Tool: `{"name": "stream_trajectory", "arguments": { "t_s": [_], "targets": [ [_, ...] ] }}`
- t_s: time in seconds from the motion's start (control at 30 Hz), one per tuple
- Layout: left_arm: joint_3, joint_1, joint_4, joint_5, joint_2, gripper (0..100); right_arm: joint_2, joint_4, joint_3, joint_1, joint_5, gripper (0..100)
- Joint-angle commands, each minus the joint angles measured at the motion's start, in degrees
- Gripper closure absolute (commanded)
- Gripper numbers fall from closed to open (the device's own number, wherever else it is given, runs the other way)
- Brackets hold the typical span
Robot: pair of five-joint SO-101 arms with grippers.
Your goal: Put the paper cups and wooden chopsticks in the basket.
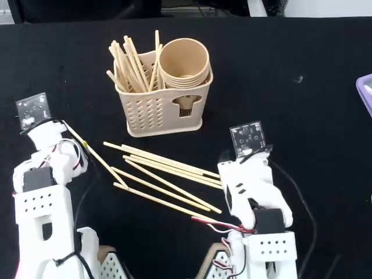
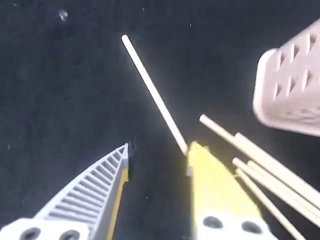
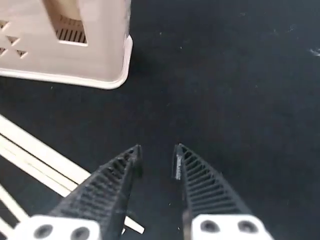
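Beside 1 basket [image 1: 148,113], ~7 loose chopsticks [image 1: 174,167]; L gripper [image 2: 159,146] part open, R gripper [image 3: 157,147] ajar, empty.

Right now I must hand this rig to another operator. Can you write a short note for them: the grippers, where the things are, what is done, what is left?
Left gripper: open, holds nothing. One chopstick lies on the table at the tip of its yellow finger.
Right gripper: open, empty, over bare table near the basket.
Done: stacked paper cups sit in one compartment, a bunch of chopsticks stands in the other.
Left: several loose chopsticks lie between the arms, not yet in the basket.
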Motion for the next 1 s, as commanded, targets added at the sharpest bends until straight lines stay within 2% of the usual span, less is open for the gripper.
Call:
{"name": "stream_trajectory", "arguments": {
  "t_s": [0.0, 0.17, 0.53, 0.7, 0.9, 0.97],
  "targets": [
    [-3.2, 0.7, -0.6, 0.4, 6.3, 73, -1.7, -3.0, 1.4, 1.1, -0.5, 88.6],
    [-10.0, 0.7, -4.0, 0.8, 23.3, 73, -3.0, -3.1, 2.5, 1.1, -0.5, 88.6],
    [-32.6, 0.5, -4.0, 9.5, 55.1, 73, -8.0, -3.1, 5.1, 1.1, -0.5, 88.6],
    [-37.5, 0.3, -4.0, 12.0, 61.0, 79, -11.8, -3.0, 7.1, 1.1, -0.5, 88.6],
    [-37.6, 0.2, -3.9, 15.7, 62.8, 97, -16.5, -2.6, 9.3, 1.1, -0.5, 88.6],
    [-37.7, -0.2, -2.8, 15.8, 62.2, 96, -17.6, -2.5, 9.8, 1.1, -0.5, 88.6]
  ]
}}
